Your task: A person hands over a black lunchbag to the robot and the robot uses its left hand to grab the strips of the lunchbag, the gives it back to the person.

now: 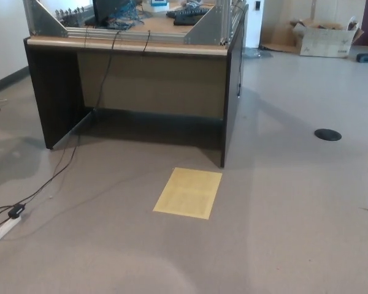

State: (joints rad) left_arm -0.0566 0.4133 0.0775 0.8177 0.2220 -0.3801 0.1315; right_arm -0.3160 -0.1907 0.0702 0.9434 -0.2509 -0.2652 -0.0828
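We are looking down at a stretch of grey floor (pixel 282 245) in front of a dark desk (pixel 135 79), and nothing of the handover is showing yet: no person, no black lunchbag, and neither of our hands is appearing in the head view, so we cannot tell whether the fingers of either are released, clenched or grasping anything. The lunchbag is simply out of sight, so we are judging that the task is sitting at its very start, with us waiting for someone to bring the bag forward. The next move, as we are reading it, is calling for our left arm to rise into view with fingers spread, ready to hook the straps once they are offered. A yellow sheet (pixel 189 193) is lying flat on the floor just before the desk, a power strip (pixel 3 229) is trailing a cable at the left, and a cardboard box (pixel 327 38) is sitting far back. We are finding no legible writing or brand anywhere.
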